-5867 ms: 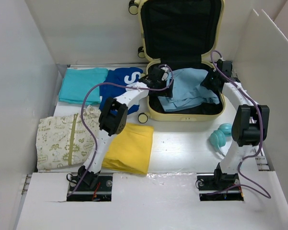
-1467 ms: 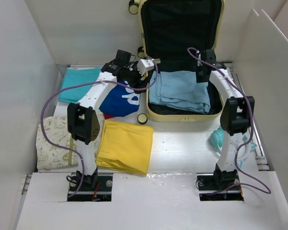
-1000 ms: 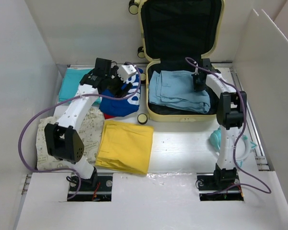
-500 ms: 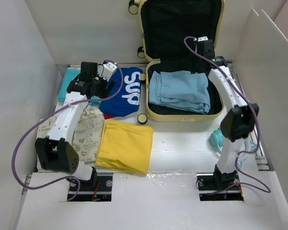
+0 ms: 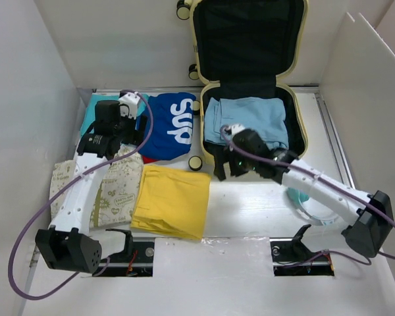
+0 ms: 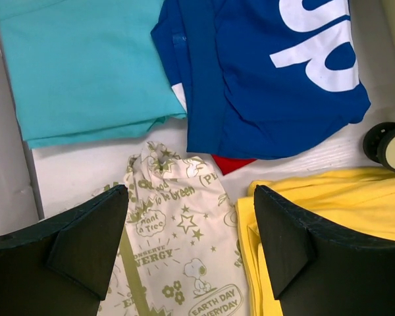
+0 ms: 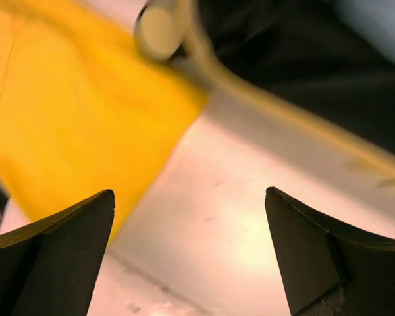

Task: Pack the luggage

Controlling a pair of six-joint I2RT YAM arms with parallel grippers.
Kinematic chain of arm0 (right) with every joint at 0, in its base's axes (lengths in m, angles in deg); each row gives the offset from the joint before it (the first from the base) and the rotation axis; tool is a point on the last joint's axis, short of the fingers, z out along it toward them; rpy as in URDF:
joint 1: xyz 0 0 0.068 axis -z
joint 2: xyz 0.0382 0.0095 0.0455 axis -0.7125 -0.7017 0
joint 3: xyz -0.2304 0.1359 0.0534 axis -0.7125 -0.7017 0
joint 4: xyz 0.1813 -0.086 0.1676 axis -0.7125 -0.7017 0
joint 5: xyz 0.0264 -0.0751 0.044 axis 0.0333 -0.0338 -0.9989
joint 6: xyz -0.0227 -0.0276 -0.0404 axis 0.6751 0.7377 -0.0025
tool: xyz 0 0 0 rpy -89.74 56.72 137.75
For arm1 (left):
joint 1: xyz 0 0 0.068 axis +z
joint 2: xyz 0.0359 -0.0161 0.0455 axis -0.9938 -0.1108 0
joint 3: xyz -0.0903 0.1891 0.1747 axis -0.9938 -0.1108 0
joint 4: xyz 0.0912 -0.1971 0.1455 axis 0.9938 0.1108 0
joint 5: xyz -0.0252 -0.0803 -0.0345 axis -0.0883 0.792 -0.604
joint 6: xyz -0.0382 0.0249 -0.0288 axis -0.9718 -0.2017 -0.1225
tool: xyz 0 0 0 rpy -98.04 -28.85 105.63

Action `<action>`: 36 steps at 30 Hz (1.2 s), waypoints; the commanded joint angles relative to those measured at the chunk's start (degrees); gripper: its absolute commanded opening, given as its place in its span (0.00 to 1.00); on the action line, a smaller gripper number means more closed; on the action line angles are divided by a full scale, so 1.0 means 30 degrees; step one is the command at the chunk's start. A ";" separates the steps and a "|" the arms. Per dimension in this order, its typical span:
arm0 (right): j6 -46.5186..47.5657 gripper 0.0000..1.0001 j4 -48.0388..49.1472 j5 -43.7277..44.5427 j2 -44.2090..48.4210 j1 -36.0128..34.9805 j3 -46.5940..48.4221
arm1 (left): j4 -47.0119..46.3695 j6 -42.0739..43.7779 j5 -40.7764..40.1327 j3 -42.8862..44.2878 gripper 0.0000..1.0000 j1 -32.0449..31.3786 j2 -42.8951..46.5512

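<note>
Here: folded yellow cloth garment [image 5: 174,201] nearest, on white table [image 5: 250,197]. Right claw [image 7: 191,250] raised just right of garment's far corner, near small cream suitcase wheel [image 5: 195,162]; jaws wide, empty. Left claw [image 6: 191,243] above cream printed pouch [image 6: 178,263]; jaws well apart, empty. Farthest: pale yellow hard-shell suitcase [image 5: 201,135], lid up, folded light-blue garment [image 5: 250,118] inside. Risk: right claw snagging wheel or rim, shoving suitcase; single-layer pinch unfolding garment.
</note>
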 commanded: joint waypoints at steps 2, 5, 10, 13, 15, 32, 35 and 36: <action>-0.5348 1.00 0.4109 -0.2385 0.0376 -0.1740 -0.3145 | -0.0919 -0.0849 0.0879 -0.0457 0.74 0.0276 0.1126; -0.7603 1.00 0.7422 -0.3035 -0.0091 -0.2504 -0.5784 | -0.0919 -0.0849 0.1756 -0.0866 0.74 0.0481 0.1974; -0.9453 1.00 0.9674 -0.2480 -0.1056 -0.2883 -0.7368 | -0.0743 -0.1025 0.3132 -0.1306 0.74 0.1094 0.2827; -0.9894 1.00 1.0676 -0.3033 -0.2085 -0.2885 -0.7548 | -0.0743 -0.1025 0.3545 -0.1308 0.74 0.1330 0.3325; -1.0653 1.00 1.1612 -0.3533 -0.3050 -0.3090 -0.8131 | -0.0743 -0.1025 0.3545 -0.1308 0.74 0.1504 0.3325; -1.6248 0.77 1.9518 -0.3740 -0.6158 -0.4614 -1.2991 | -0.0743 -0.1200 0.4277 -0.1308 0.74 0.1506 0.3325; -1.6051 0.61 2.1923 -0.3564 -0.7236 -0.4614 -1.3729 | -0.0743 -0.1200 0.4656 -0.1308 0.74 0.1506 0.2946; -1.5553 0.58 2.1930 -0.3564 -0.7590 -0.4614 -1.3381 | -0.0743 -0.1200 0.4658 -0.1308 0.74 0.1506 0.2944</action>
